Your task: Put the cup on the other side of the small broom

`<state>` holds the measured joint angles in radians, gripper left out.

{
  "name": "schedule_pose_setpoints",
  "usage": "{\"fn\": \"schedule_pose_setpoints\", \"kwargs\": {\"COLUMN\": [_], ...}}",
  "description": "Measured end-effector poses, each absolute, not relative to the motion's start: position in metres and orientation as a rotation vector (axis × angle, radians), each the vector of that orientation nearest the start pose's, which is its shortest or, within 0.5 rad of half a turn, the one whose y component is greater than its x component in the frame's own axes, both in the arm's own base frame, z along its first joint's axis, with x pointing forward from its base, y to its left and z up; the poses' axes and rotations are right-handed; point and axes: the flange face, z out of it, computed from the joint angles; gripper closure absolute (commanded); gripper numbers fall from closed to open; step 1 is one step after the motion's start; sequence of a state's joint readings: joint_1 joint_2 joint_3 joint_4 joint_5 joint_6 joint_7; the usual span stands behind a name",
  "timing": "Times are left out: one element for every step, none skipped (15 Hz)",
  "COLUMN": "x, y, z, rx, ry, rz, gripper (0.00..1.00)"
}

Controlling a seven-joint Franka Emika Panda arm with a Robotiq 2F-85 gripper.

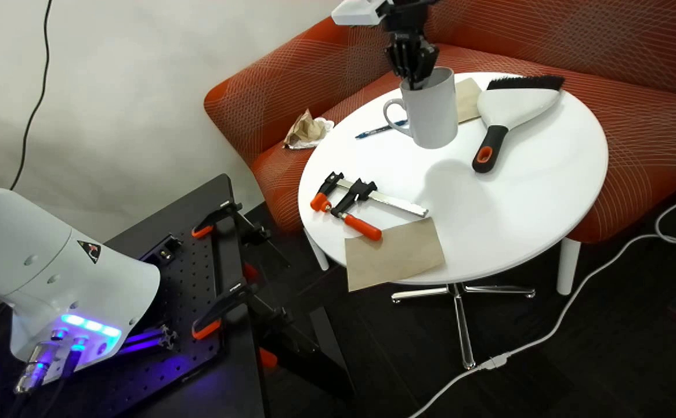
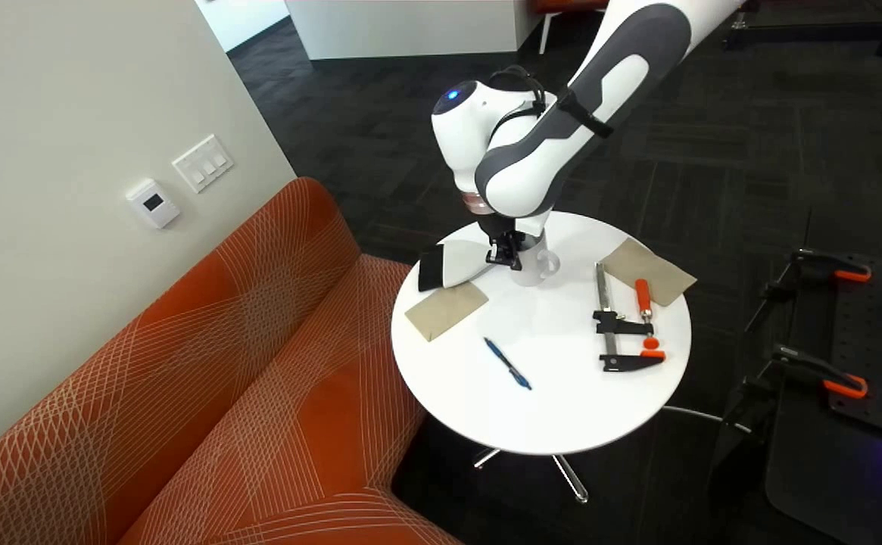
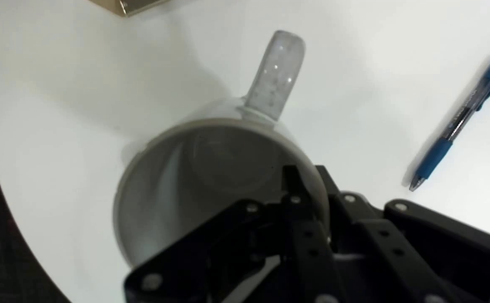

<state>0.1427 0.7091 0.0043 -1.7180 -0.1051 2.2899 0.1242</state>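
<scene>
Directly beneath the Robotiq gripper [image 3: 309, 177] was the white mug [image 1: 435, 113], held by its wall: in the wrist view one finger [image 3: 294, 182] reached down inside and its mate stood against the outside, drawn narrow with the rim between them. Whether the base was clear of the round white table [image 1: 552, 180] was hard to judge, though a shadow [image 1: 458, 191] lying apart from it in an exterior view suggested that it was. What the coming move had to keep clear of was the hand brush [image 1: 516, 105]: in that exterior view it lay to the gripper's right, near the mug but apart, its long axis slanting from the black grip [image 1: 493, 140] at the nearer end up to the bristles [image 1: 526, 83] at the farther. So the brush lay beside the way, and no crossing seemed to be needed; the mug would want only setting down close to where it was, left of the brush. The mug's loop handle [image 3: 275, 71] pointed left there, away from the brush, which should keep the handle clear of it. Also to the gripper's left was the blue pen [image 1: 376, 132], and lower on that side, well apart, the bar clamp [image 1: 365, 188]; neither appeared to be in the path. Tilting looked the likeliest trouble, since the mug was held at one side only.
</scene>
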Motion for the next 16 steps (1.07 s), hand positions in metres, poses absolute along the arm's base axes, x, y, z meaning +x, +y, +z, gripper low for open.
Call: {"fn": "schedule_pose_setpoints", "kwargs": {"x": [0.652,0.654,0.657,0.658,0.66,0.661,0.662,0.662,0.663,0.663,0.663,0.663,0.663,0.663,0.664,0.664], "y": [0.093,0.094,0.094,0.094,0.094,0.094,0.095,0.095,0.095,0.095,0.095,0.095,0.094,0.094,0.093,0.093], "z": [0.162,0.159,0.157,0.154,0.152,0.15,0.149,0.147,0.145,0.143,0.141,0.139,0.138,0.136,0.134,0.133], "rx": [-3.218,-3.215,-3.213,-3.212,-3.212,-3.211,-3.209,-3.208,-3.206,-3.203,-3.2,-3.196,-3.193,-3.188,-3.186,-3.185], "ry": [-0.167,-0.183,-0.192,-0.196,-0.198,-0.2,-0.212,-0.224,-0.233,-0.251,-0.262,-0.279,-0.289,-0.304,-0.309,-0.312], "rz": [0.179,0.16,0.145,0.136,0.134,0.134,0.135,0.137,0.139,0.143,0.146,0.15,0.153,0.155,0.158,0.16], "gripper": [0.97,0.97,0.97,0.97,0.97,0.97,0.97,0.97,0.97,0.97,0.97,0.97,0.97,0.97,0.97,0.97]}}
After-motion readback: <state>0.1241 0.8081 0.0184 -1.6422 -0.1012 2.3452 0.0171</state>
